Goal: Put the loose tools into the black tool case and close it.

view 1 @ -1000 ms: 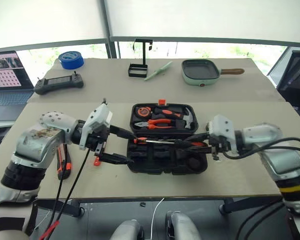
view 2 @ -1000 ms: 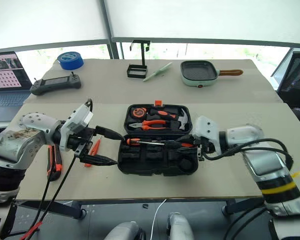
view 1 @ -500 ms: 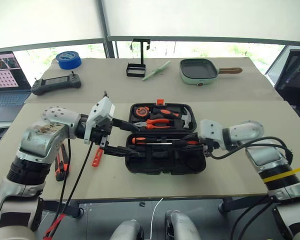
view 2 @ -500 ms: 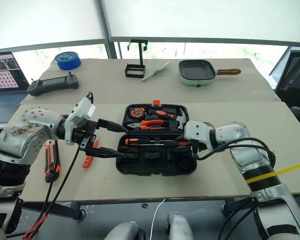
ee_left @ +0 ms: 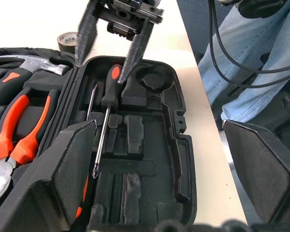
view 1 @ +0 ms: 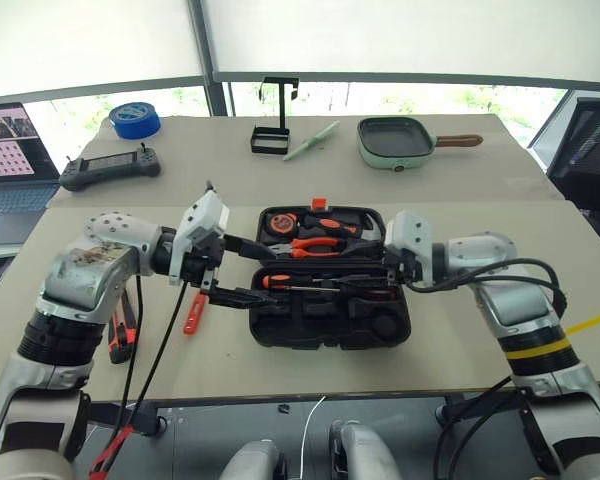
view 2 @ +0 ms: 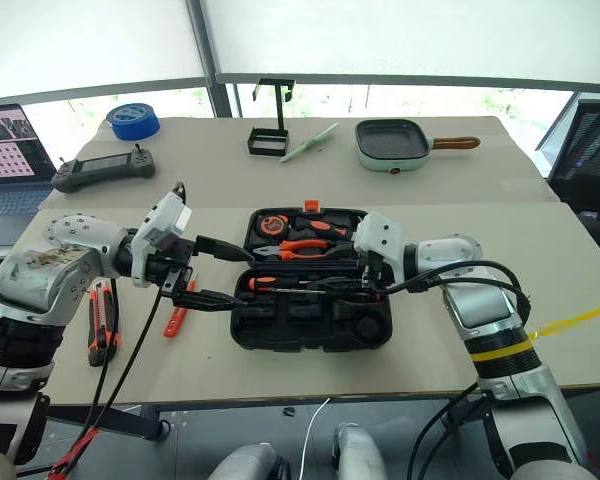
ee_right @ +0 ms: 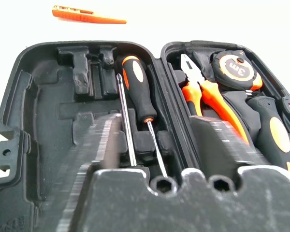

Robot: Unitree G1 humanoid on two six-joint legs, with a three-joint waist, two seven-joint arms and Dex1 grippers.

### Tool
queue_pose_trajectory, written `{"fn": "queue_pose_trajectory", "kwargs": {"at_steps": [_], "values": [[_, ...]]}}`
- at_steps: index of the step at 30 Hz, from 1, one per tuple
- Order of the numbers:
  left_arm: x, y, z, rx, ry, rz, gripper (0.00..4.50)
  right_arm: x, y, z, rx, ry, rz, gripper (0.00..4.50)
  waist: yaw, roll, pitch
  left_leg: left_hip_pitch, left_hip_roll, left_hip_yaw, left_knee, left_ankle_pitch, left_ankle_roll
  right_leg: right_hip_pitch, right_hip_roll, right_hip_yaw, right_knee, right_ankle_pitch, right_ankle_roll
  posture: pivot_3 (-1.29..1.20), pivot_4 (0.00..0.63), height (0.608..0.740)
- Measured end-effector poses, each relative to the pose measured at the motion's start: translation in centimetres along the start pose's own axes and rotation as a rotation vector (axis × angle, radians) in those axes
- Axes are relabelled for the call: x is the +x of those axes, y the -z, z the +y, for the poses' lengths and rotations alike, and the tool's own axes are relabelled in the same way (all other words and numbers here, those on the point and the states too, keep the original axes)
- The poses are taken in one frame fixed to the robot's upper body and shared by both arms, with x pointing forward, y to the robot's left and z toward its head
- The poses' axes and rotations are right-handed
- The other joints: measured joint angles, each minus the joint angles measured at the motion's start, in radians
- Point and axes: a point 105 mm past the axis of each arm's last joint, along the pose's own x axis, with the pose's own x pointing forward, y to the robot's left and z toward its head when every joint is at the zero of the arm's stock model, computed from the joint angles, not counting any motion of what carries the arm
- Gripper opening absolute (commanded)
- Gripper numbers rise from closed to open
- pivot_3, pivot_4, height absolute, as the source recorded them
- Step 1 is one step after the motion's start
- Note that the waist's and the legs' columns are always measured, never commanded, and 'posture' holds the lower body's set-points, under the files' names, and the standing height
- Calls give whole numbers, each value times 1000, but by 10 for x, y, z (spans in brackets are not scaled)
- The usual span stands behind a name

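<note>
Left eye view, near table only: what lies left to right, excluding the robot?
Utility knife → slim orange tester screwdriver → open black tool case.

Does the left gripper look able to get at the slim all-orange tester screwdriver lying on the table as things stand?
Probably yes. The slim all-orange tester screwdriver lies bare on the beige table just below the open left gripper, with nothing on it; the open black plastic tool case sits beside it, apart.
</note>
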Motion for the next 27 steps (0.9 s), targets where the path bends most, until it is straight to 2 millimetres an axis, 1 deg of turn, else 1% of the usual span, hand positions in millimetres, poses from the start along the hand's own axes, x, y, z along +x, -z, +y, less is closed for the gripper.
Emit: {"fn": "queue_pose_trajectory", "kwargs": {"at_steps": [4, 5, 8, 10, 15, 17, 19, 22, 25, 27], "values": [[0, 0, 0, 0, -1, 1, 4500, 7, 6, 2, 32, -2, -2, 165, -3, 0, 0, 0, 0, 0, 0, 0, 0, 0, 0, 0, 0, 0, 0, 0, 150, 740], [0, 0, 0, -1, -2, 1, 4500, 8, 9, 3, 41, -6, 6, 30, -2, 0, 0, 0, 0, 0, 0, 0, 0, 0, 0, 0, 0, 0, 0, 0, 150, 740], [0, 1, 1, -2, -3, 2, 4500, 12, 22, 8, 50, -23, 63, 30, -3, 0, 0, 0, 0, 0, 0, 0, 0, 0, 0, 0, 0, 0, 0, 0, 150, 740], [-1, 1, 1, -5, -5, 1, 4500, 16, 35, 12, 32, -43, 132, 30, -4, 0, 0, 0, 0, 0, 0, 0, 0, 0, 0, 0, 0, 0, 0, 0, 150, 740], [-1, -3, 5, 7, -5, 1, 4500, 23, 37, 10, -43, -77, 209, 30, -6, 0, 0, 2, 0, 0, 0, 0, 0, 1, 0, 0, 0, 0, 0, 0, 150, 740], [-1, -2, 6, 14, -10, 7, 4500, 29, 35, 5, -147, -79, 250, 30, -7, -1, -1, 5, 0, 0, 0, 0, 0, 4, 0, 1, 0, 0, 0, 0, 150, 740], [2, -1, 6, 17, -2, 10, 4500, 34, 36, 0, -151, -57, 255, 30, -8, -3, -2, 5, 0, 0, 0, 0, -1, 5, 0, 2, 0, 0, 0, 0, 150, 740], [1, 0, 6, 17, -4, 15, 4500, 31, 36, 0, -86, -57, 241, 30, -2, -3, -2, 5, 0, -1, 0, 1, -1, 4, 0, 2, 1, 0, 0, 0, 150, 740], [-2, 3, 7, 6, -23, 24, 4500, 29, 27, 0, 13, -65, 175, 30, -5, -3, -2, 2, 0, -1, 0, 1, -1, 0, 0, 1, 1, 0, -1, 0, 150, 740], [-9, 9, 8, -18, -66, 28, 4500, 27, 7, -8, 86, -25, 56, 30, -10, -3, -2, -1, 0, -1, 0, 1, -1, -4, 1, 1, 2, 0, -1, 0, 150, 740]]}}
